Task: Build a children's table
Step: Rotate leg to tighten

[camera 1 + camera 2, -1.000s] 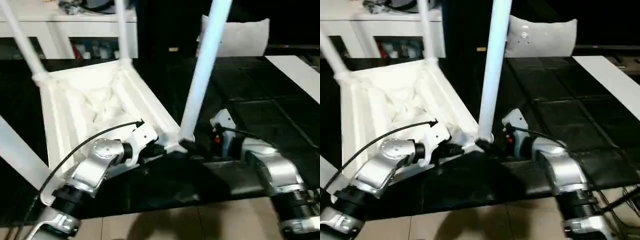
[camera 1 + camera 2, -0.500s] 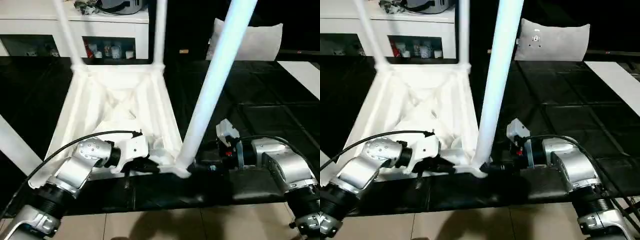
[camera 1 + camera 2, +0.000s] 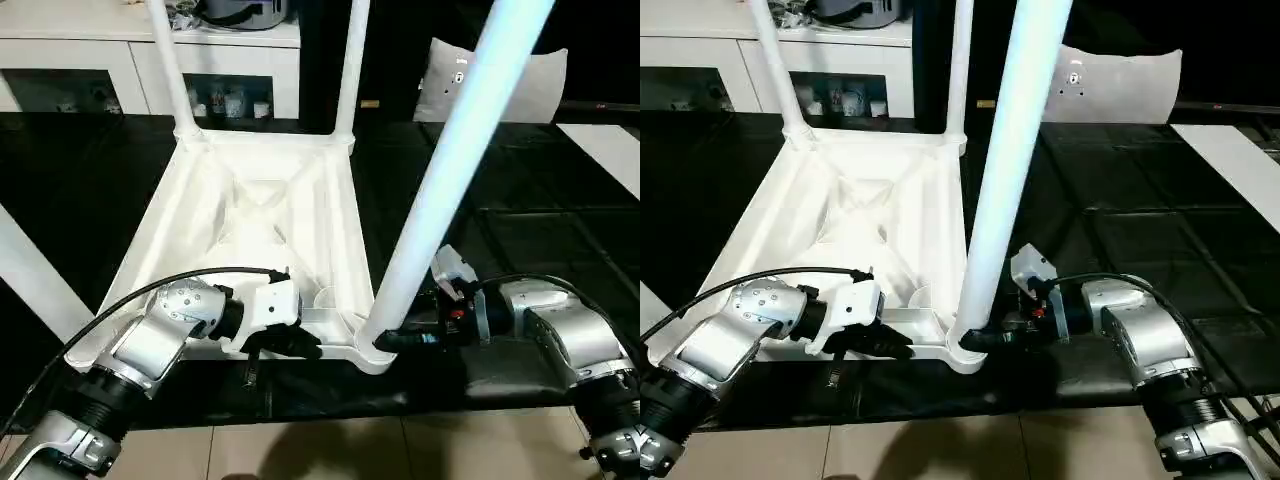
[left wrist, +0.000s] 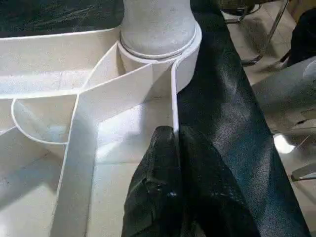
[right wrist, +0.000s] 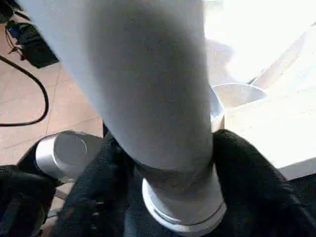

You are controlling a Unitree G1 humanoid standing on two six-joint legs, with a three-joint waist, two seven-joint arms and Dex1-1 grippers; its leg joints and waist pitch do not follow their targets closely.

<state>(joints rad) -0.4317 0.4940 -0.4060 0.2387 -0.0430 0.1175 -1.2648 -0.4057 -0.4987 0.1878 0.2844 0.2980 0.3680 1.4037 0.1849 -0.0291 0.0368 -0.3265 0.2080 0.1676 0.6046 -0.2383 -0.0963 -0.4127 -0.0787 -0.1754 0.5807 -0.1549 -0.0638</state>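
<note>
The children's table lies upside down on a black mat, its ribbed white top [image 3: 262, 205] facing up. Two legs [image 3: 168, 60] stand in the far corner sockets, and another leg [image 3: 28, 268] rises at the near left. The near-right leg [image 3: 452, 170] stands tilted in its round corner socket [image 4: 158, 44]. My left gripper [image 3: 305, 345] is shut on the thin near rim wall of the top [image 4: 174, 106], just beside that socket. My right gripper [image 3: 396, 340] reaches in from the right, its black fingers [image 5: 242, 168] pressed against both sides of the leg's base [image 5: 148, 89].
A white cabinet with shelves [image 3: 90, 62] stands along the back. A white cushion-like panel [image 3: 535, 80] leans at the back right, and a white board [image 3: 612, 140] lies at the far right. The black mat [image 3: 530, 220] ends at tan floor tiles [image 3: 350, 450] near me.
The view has shifted, so the table now looks squarer on. My right gripper's fingers have closed in around the near-right leg's base. The left gripper has kept its hold on the rim.
</note>
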